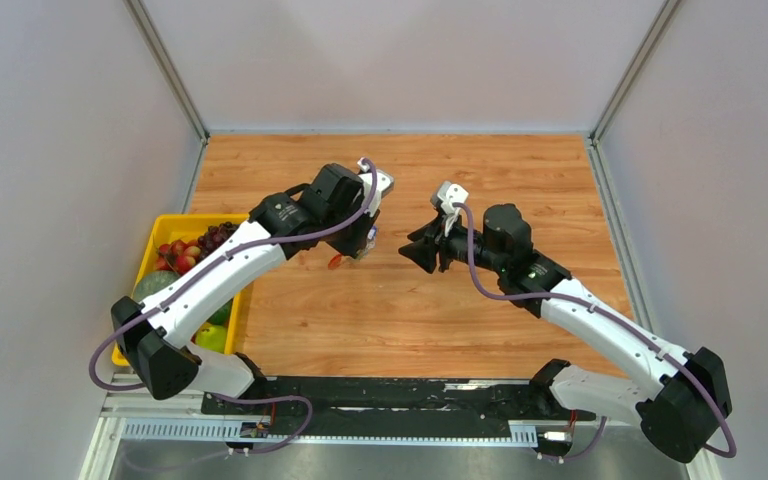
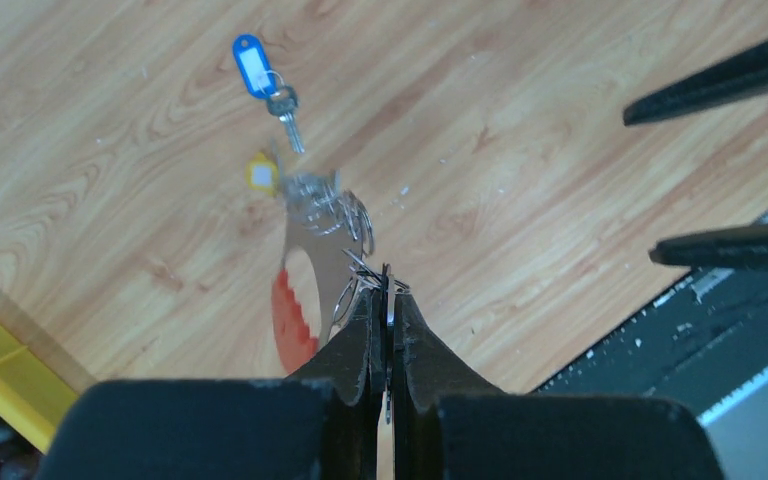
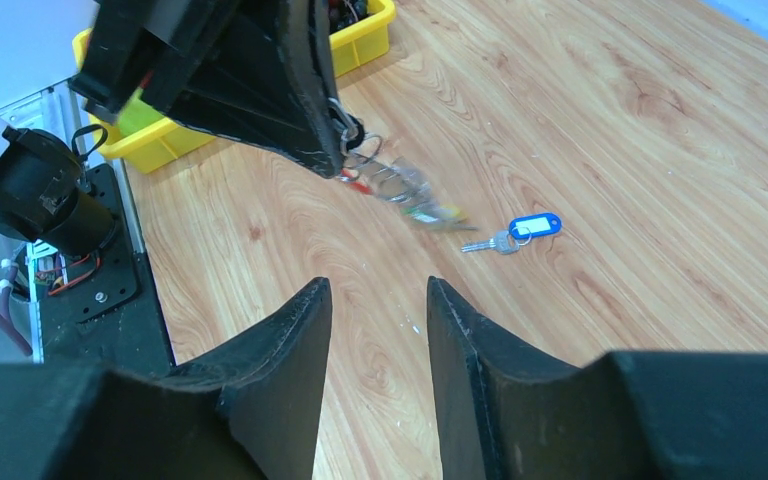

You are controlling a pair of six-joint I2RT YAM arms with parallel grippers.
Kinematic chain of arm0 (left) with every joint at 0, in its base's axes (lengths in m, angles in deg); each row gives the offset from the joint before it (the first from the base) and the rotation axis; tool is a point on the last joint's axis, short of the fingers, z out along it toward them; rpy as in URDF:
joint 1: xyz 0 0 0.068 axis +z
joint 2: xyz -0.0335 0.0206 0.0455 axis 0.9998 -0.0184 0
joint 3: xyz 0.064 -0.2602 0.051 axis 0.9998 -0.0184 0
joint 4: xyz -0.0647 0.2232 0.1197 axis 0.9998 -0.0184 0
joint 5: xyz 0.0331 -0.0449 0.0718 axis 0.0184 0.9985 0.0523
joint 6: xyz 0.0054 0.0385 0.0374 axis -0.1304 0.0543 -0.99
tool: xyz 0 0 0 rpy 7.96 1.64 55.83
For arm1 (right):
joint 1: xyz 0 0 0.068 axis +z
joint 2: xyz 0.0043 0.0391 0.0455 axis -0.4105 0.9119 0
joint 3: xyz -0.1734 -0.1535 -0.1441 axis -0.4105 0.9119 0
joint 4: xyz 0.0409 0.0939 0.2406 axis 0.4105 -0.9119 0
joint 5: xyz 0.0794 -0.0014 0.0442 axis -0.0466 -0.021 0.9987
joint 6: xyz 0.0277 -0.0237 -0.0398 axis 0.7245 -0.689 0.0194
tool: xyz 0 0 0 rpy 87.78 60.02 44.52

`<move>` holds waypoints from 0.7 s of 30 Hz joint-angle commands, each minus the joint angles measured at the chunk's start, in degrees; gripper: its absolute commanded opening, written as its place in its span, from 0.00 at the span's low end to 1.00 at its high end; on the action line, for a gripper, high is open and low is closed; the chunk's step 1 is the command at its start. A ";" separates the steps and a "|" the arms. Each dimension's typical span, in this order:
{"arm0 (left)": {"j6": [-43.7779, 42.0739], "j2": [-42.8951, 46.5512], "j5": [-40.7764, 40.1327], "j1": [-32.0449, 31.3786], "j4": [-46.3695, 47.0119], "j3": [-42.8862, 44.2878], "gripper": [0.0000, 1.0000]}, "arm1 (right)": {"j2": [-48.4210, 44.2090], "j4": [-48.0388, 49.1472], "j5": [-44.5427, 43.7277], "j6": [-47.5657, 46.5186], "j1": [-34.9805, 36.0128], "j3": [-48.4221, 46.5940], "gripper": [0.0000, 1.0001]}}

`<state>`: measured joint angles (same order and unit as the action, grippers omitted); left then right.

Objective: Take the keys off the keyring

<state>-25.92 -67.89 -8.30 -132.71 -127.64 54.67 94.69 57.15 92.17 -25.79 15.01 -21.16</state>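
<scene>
My left gripper (image 1: 364, 246) (image 2: 388, 290) is shut on the thin wire rings of the keyring (image 2: 322, 250). Its grey holder and red curved piece (image 2: 290, 325) hang blurred below the tips, well above the table. A yellow-tagged key (image 2: 262, 173) is still in the bunch (image 3: 395, 183). The red piece shows in the top view (image 1: 335, 262). One key with a blue tag (image 2: 252, 66) (image 3: 534, 227) lies loose on the wood, apart from the bunch. My right gripper (image 1: 412, 252) (image 3: 375, 290) is open and empty, a short way right of the bunch, pointing at it.
A yellow bin (image 1: 156, 232) of fruit stands at the table's left edge, also seen in the left wrist view (image 2: 0, 370) and the right wrist view (image 3: 365, 35). A black rail (image 1: 380, 392) runs along the near edge. Grey walls enclose the wooden table (image 1: 520, 170).
</scene>
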 commanded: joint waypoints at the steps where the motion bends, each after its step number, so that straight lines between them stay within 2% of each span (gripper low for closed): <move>1: 1.04 1.52 7.15 -0.19 -4.59 5.48 0.00 | -1.55 2.87 0.62 0.12 0.16 -0.03 0.43; 6: 1.19 2.19 11.88 -0.15 -4.86 7.69 0.01 | -2.39 3.24 1.49 -0.27 0.22 0.45 0.42; 15: 0.11 1.37 21.32 -0.17 -5.91 10.19 0.01 | -5.66 7.52 10.51 -1.19 0.26 3.50 0.41; 21: -1.91 -0.06 25.85 -0.18 -6.68 11.43 0.01 | -2.79 7.53 11.84 -1.04 0.27 2.97 0.47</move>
<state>-26.03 -67.84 12.02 -132.74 -134.41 62.73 90.65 61.46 101.44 -26.30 15.01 -17.79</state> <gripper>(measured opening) 0.030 0.463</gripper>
